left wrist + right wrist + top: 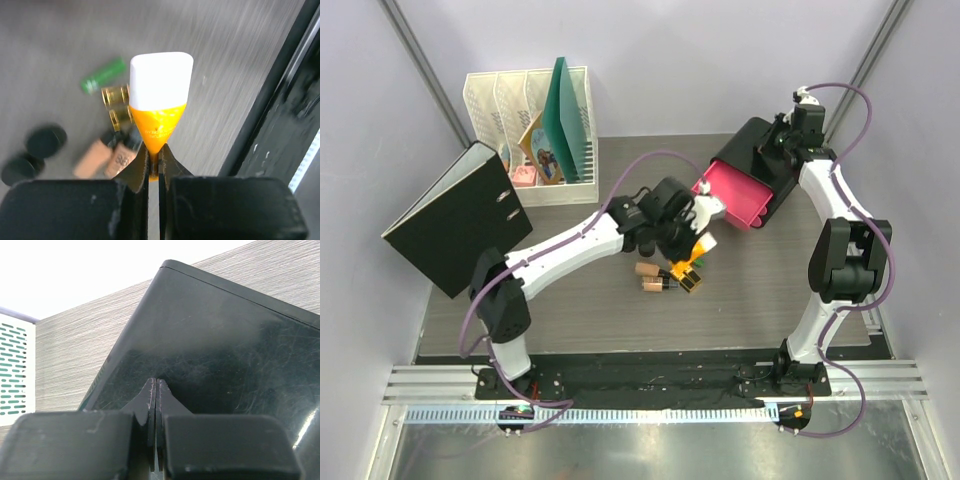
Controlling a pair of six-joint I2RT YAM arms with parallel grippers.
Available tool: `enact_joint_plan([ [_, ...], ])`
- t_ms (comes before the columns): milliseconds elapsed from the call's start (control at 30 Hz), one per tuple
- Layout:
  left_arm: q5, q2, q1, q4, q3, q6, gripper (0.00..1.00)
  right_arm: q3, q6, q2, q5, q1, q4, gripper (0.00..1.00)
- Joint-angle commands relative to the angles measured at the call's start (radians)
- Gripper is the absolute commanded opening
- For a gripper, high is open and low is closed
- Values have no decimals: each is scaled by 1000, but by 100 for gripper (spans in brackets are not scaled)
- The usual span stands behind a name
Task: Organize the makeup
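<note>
The left fingers (141,162) are clamped tight on the crimped tip of the orange tube (159,95), white cap pointing away from the wrist, and we see it held above the desk (240,60). Beneath it lies the rest of the makeup: the green tube (103,75), the gold-and-black cases (116,97) just beside it, two peach bottles (94,159) and two black jars (46,141) further left. Across the desk, the right fingers (148,395) are pressed together with nothing between them, close over the black box (225,355), whose pink drawer (735,190) stands pulled out.
</note>
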Motion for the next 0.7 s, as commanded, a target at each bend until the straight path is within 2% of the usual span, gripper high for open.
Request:
enact_joint_plan([
  [0,9,120,-2,35,243,-69,0,-73,-34,110,14,13,-313,1],
  [167,51,367,1,-25,636,-103,0,-78,-37,113,8,13,-313,1],
  [200,58,384,4,4,669,-135,0,-78,-35,113,5,13,-313,1],
  [433,68,418,68,259,677,-379,0,-79,-34,113,0,14,-313,1],
  [667,-1,435,96,396,677,-508,0,-84,-32,112,-1,14,-313,1],
])
